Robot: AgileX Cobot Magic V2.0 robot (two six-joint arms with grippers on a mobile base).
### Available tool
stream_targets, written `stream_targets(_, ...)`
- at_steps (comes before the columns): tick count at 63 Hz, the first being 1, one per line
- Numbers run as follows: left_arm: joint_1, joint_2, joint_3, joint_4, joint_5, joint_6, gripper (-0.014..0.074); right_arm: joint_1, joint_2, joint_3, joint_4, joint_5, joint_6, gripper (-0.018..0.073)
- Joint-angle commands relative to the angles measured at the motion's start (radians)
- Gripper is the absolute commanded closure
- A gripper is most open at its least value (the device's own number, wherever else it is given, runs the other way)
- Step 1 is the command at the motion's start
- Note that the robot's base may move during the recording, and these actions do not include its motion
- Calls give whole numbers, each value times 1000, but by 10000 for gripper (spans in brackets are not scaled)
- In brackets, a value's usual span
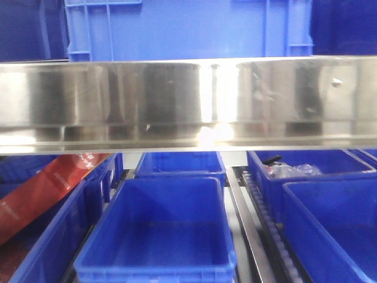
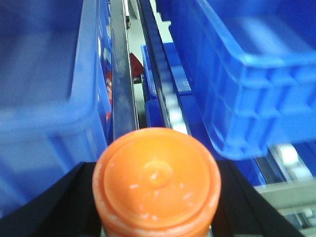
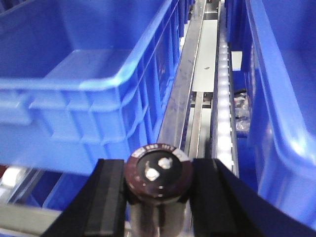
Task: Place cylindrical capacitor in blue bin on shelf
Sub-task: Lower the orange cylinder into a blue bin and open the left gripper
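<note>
- Orange and round-capped, another object faces the left wrist camera end-on. It is gripped in the left hand (image 2: 156, 205), whose black fingers (image 2: 44, 212) are closed against its two sides. Only its top face shows, so any print on its side is hidden.
- The orange object hangs just in front of the white roller track (image 2: 170, 106) of the shiny stainless-steel shelf (image 1: 177, 100). It is over the gap between bins and not yet over either one. A deep blue plastic bin (image 2: 237, 84) sits right of the track and a second blue bin (image 2: 49, 118) sits left of it.
- The right hand (image 3: 158, 197) is likewise closed, on the cylindrical capacitor, a dark brown cylinder (image 3: 159, 170) with two pale terminals on top. It is held close to a stretch of the same kind of rollers, with blue bins on both sides.
- Done, as I judge it: the pick-up and the carry to the shelf. The capacitor is off any worktop and in among the bins.
- Left to do: shift sideways from the roller track until the capacitor is over a bin's mouth, lower it, then open the fingers.
- In the front view a wide blue bin (image 1: 165, 194) with a bare floor lies left of the roller track and looks a likely target. Neither hand appears in that view, so I cannot tell which bin is meant.
</note>
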Motion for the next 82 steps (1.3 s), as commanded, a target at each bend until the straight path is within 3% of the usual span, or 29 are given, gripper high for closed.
stream_targets(1, 5, -5, -1, -2, -19, -4, 708, 1, -2, -8, -2, -30, -3, 713)
stream_targets(68, 5, -5, -1, -2, -19, -4, 708, 1, -2, -8, -2, -30, -3, 713)
stream_targets(82, 5, -5, -1, -2, -19, -4, 708, 1, -2, -8, -2, -83, -3, 713)
